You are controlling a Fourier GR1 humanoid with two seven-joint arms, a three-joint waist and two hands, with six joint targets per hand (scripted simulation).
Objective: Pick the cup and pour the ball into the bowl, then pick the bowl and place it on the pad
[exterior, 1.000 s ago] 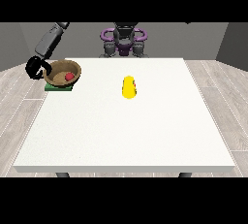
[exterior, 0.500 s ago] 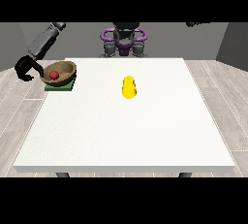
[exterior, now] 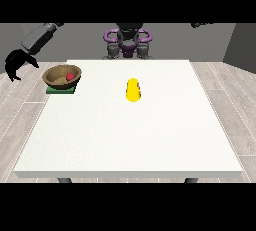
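**Operator:** On the green pad (exterior: 60, 90), at the white table's (exterior: 130, 135) far corner at the view's left, the wooden bowl (exterior: 62, 76) sits with the red ball (exterior: 70, 77) inside it. From how things lie I judge both parts of the task done: the ball is in the bowl and the bowl is on the pad. What is left is to get clear without disturbing it.

**Observer:** And the cup?

**Operator:** The yellow cup (exterior: 133, 90) stands upright near the table's middle, well apart from the bowl, toward the view's right of it. I leave it alone.

**Observer:** Where is the working hand?

**Operator:** The hand at the view's left (exterior: 16, 63) hangs off the table's edge, beside the bowl on its outer side and apart from it, touching nothing. Its fingers are spread and hook downward like a claw, with nothing between them. The grey forearm (exterior: 39, 35) slopes up from it toward the robot (exterior: 128, 40).

**Observer:** How would you do the retreat well?

**Operator:** I would go up and outward from the bowl, never across its rim, so no finger clips it and slides it off the pad. I would keep the fingers spread as they are.

**Observer:** The other hand?

**Operator:** Only a dark scrap at the view's top right, which I take for the hand at the view's right (exterior: 202, 24), high and far from the bowl. I cannot tell how its fingers lie.
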